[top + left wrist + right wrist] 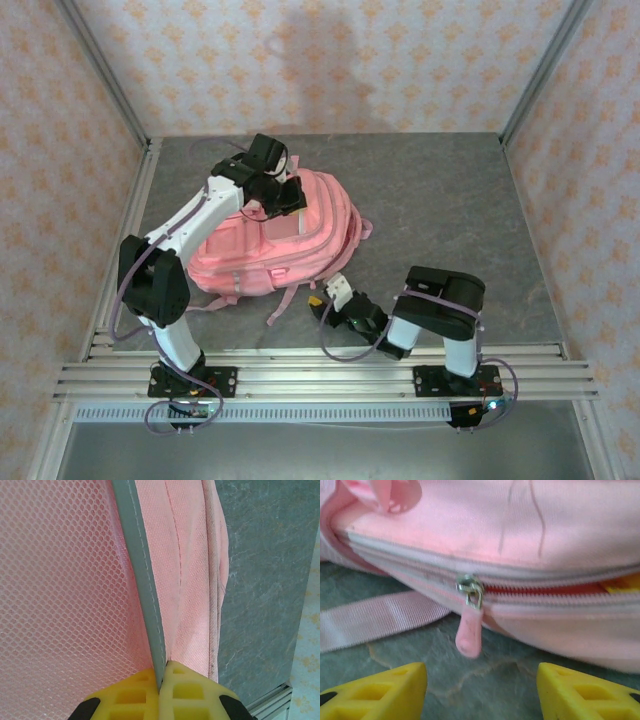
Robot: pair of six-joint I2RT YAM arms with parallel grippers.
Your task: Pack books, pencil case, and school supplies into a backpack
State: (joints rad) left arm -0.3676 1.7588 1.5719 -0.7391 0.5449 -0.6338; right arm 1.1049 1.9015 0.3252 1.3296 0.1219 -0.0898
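backpack [262, 250] lies left of centre on the table [450, 200], my left pincer [288, 196] at its far end, my right pincer [338, 290] at its near right edge. left wrist: pinched tight on its mint trim [145, 580]. right wrist: wide apart, empty, zip pull [469, 637] just beyond.

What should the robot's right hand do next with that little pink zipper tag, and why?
Probably ease the right gripper forward and close on the pink zipper pull. It stands open just short of the pull, not touching it, while the left gripper pinches the mint trim of the backpack.
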